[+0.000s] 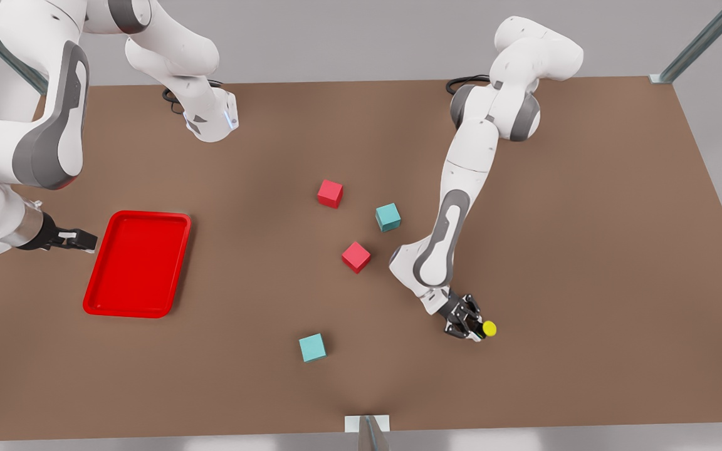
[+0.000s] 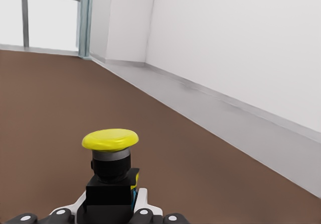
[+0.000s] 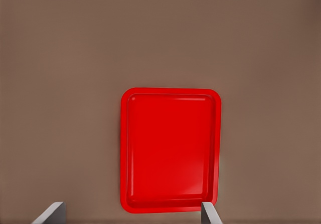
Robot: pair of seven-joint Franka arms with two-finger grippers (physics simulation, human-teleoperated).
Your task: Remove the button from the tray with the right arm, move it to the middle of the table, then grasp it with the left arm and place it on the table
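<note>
A simulated robot lab — bare brown table [image 1: 586, 250], plain grey walls, metal frame posts [image 1: 699, 44].

Obstacles: two red cubes [image 1: 329, 193] [image 1: 356, 257] and two teal cubes [image 1: 388, 217] [image 1: 312, 347] are sitting mid-frame on the tabletop [image 1: 586, 250]; the tray [image 1: 138, 263] is occupying the lower left. Free room: open brown surface is stretching across the frame's right half around the left pincer [image 1: 475, 328].

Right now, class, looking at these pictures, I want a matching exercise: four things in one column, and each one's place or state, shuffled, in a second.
Things:
1. button
2. tray
3. right gripper
4. left gripper

Places or states:
A. open, beside the tray
B. empty, on the table
C. shut on the button
D. held, yellow cap sticking out

Pairs: 1-D, 2-B, 3-A, 4-C
</note>
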